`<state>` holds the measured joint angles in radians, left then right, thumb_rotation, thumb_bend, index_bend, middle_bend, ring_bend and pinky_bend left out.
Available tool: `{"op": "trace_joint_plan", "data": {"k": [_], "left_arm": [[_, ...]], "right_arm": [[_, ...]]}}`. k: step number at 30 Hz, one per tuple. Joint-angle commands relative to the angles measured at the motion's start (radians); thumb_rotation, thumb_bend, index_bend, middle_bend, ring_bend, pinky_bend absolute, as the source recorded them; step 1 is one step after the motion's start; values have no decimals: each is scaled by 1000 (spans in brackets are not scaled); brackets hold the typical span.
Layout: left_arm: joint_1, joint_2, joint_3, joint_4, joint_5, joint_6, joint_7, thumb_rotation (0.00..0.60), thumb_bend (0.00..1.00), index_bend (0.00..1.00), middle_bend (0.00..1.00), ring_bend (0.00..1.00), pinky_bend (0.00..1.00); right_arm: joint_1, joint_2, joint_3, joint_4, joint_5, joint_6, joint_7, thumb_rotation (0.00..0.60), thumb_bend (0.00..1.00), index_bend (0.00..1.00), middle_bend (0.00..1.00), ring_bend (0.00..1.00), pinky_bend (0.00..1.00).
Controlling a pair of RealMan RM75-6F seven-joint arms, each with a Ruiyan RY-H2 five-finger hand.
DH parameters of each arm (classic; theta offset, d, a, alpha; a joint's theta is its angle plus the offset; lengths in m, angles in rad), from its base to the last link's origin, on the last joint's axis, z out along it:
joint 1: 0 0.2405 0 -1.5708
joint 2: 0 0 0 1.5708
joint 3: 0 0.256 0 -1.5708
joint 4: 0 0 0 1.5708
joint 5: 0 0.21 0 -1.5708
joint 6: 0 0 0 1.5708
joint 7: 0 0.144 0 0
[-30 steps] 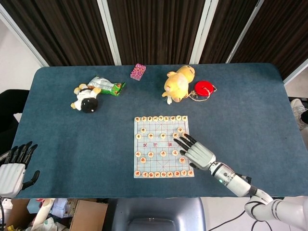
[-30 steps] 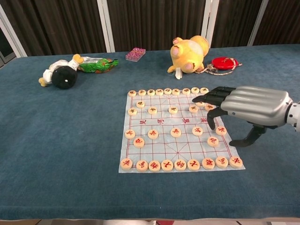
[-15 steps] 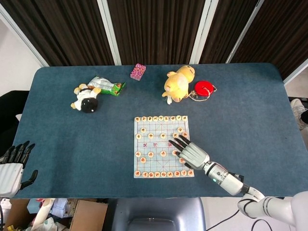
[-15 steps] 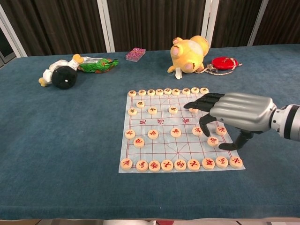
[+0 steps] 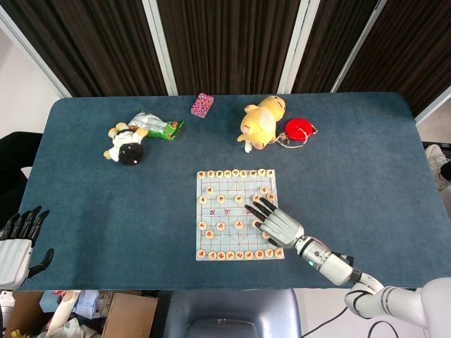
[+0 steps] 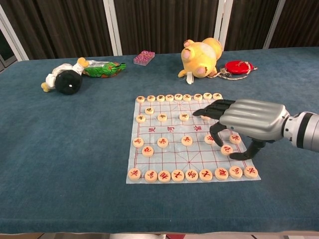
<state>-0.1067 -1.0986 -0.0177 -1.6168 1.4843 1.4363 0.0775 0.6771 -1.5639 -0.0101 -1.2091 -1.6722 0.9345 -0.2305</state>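
Two hands in play, and the right hand (image 6: 249, 119) is the busy one: it hovers low over the right half of the chess board (image 6: 172, 130), palm down, dark fingers (image 6: 212, 110) spread apart and stretched toward the middle, holding nothing. Round wooden chess pieces (image 6: 187, 141) sit right beneath and around those fingertips; whether any tip touches one, I cannot tell. Over the near left edge of the tabletop (image 5: 106, 204), the left hand (image 5: 15, 246) hovers with fingers apart, nothing in it. At the far side lie a yellow plush toy (image 5: 259, 121), a red disc (image 5: 299, 129), a doll (image 5: 127, 144) and a small pink box (image 5: 202, 105).
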Motion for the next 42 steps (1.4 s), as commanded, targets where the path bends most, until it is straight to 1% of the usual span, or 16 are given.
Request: {"op": "trace_joint_plan", "data": {"k": [1,6,12,17,21,29,35,42], "left_arm": [[0,0,0,1,-1,-1,0,600,375,0,0,0,20],[0,0,-1,1,-1,0,-2,600,375,0,0,0,20],[2,1,0,1,2,3,-3,600,375,0,0,0,20],[2,3,-1,-1,2,4,-5,600,375,0,0,0,20],[3,4,-1,-1,4,5,-6,600,375,0,0,0,20],[6,8,-3,-3,7,15,-10,600,374,0,0,0,19],[12,15,-2,-5,14,27,-23,600,375,0,0,0,18],[18,20,0,-7,21,37,-34,600,374,0,0,0,16]], "right_arm": [[2,-1,-1,-1,4,0,-7,600,425,640,79,0,0],[6,2,-3,-11,20,-11,-21,600,439,649,81,0,0],[10,6,-6,-21,24,-4,-21,600,480,680,88,0,0],[13,24,6,-57,17,33,-14,600,481,683,89,0,0],[26,24,27,-86,34,27,-36,600,481,683,91,0,0],[73,-17,67,-130,78,-26,-110,600,480,683,91,0,0],[89,-51,77,-139,115,-55,-160,600,480,683,91,0,0],[100,-83,77,-111,151,-79,-191,600,480,683,91,0,0]]}}
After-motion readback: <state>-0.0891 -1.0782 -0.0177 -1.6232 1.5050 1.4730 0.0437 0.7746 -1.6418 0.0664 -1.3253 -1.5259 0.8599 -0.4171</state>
